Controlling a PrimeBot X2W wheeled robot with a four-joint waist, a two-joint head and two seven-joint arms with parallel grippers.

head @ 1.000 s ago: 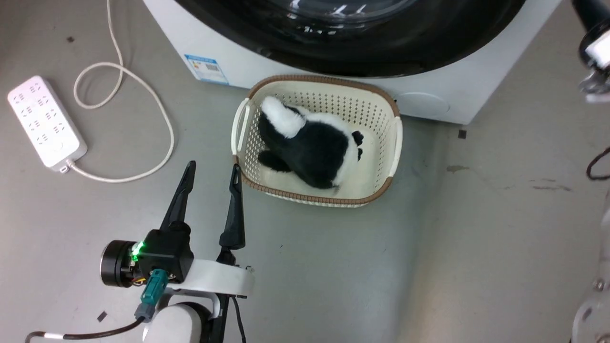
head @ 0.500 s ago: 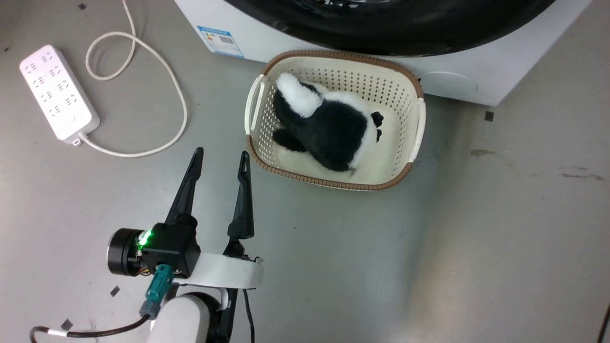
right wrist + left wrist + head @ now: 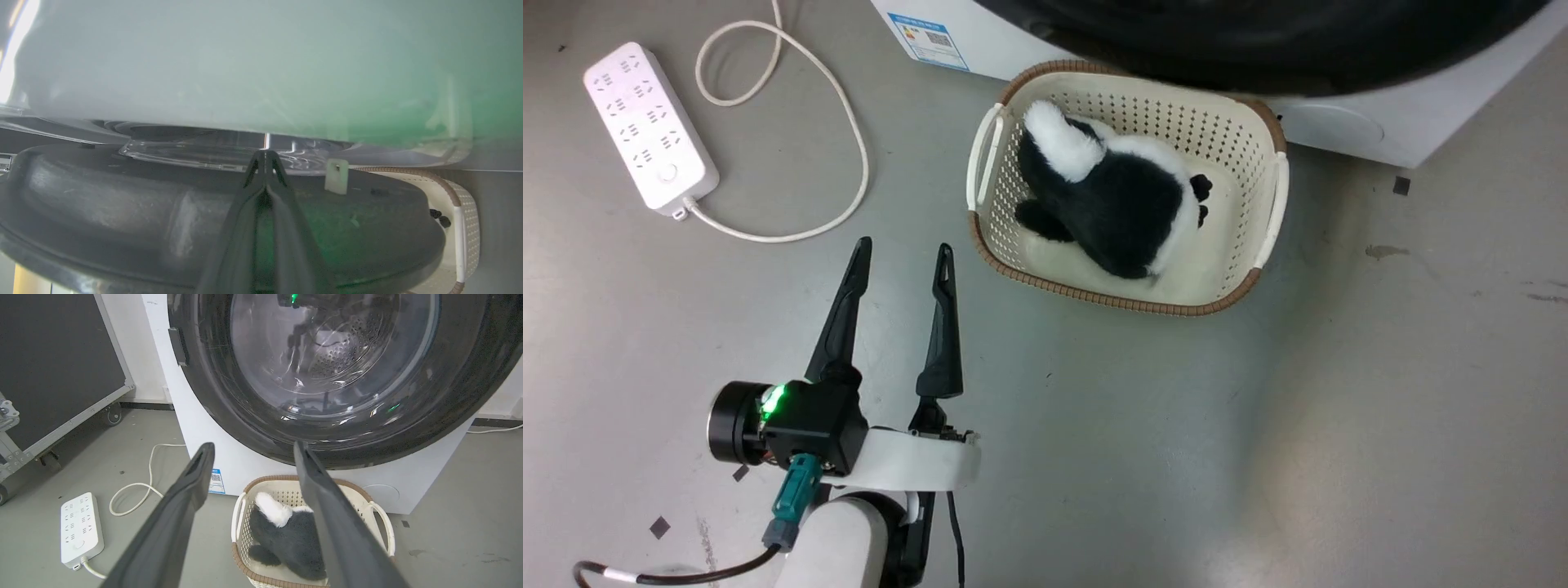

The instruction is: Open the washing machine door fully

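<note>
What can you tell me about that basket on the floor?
The basket is a cream plastic tub, roughly rectangular with rounded corners. Its walls are pierced by rows of small holes and its rim is trimmed in brown weave. A pale handle sits at each short end. It stands upright on the grey floor, close before the washing machine; whether they touch is unclear. A black-and-white plush toy lies inside it.

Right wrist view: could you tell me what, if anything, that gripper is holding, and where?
Nothing: the right gripper has its fingers shut on each other, tips near the washing machine door.
</note>
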